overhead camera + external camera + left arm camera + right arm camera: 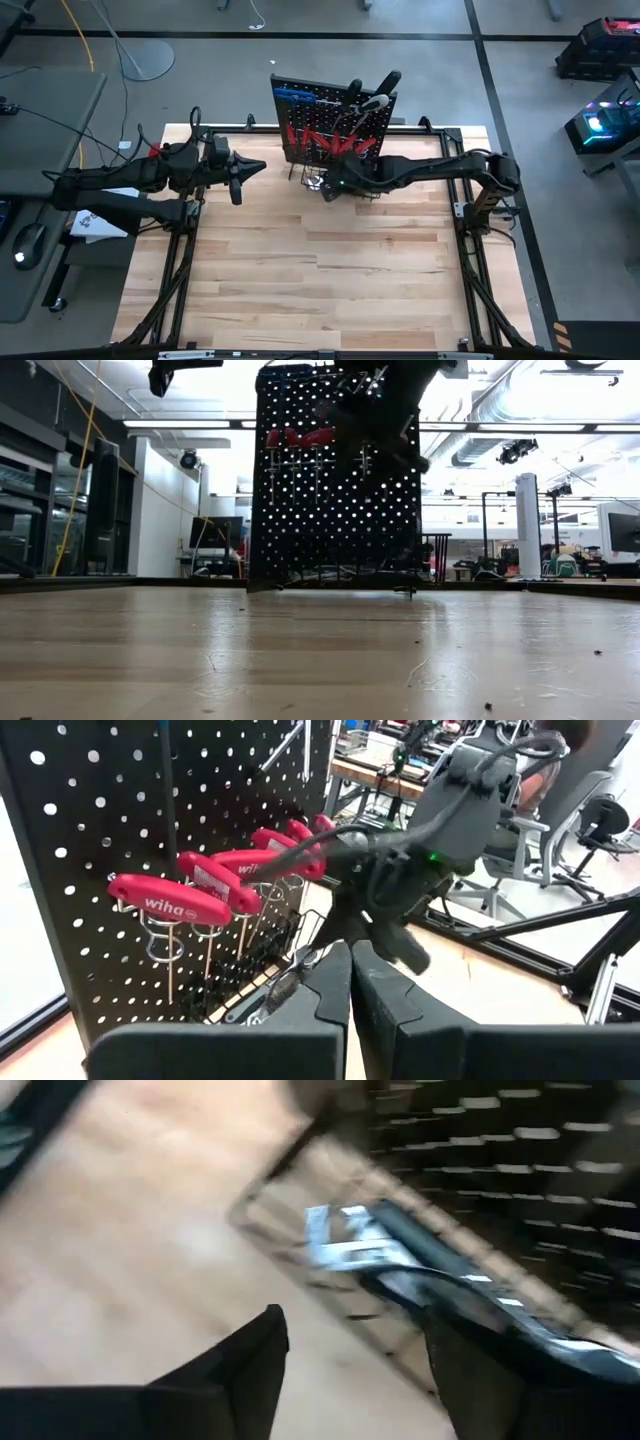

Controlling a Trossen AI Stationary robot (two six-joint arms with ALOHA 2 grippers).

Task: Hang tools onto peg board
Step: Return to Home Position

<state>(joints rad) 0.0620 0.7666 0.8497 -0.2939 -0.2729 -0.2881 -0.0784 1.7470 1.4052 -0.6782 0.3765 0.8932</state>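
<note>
The black peg board [335, 115] stands upright at the table's far middle. Red T-handled tools [180, 900] hang in its metal rings, and blue ones [295, 95] hang higher up. At its foot, silver pliers with black handles [345, 1245] lie in the wire basket [275, 1205]. My right gripper [355, 1370] stands open just over the pliers, slanting down at the board's foot [328, 188]. My left gripper [255, 168] is shut with nothing in it, left of the board and pointing toward it [350, 985]. My right gripper stands open above the pliers' black handle [440, 1280]. The view is blurred, and I cannot tell whether one finger [480, 1370] touches the handle. The pliers rest in the basket, not lifted.
The bare wooden table top [320, 270] stretches from the board to the near edge. A black tubular frame [175, 270] runs along the table's sides. Black-handled tools [378, 88] stick out at the board's top right.
</note>
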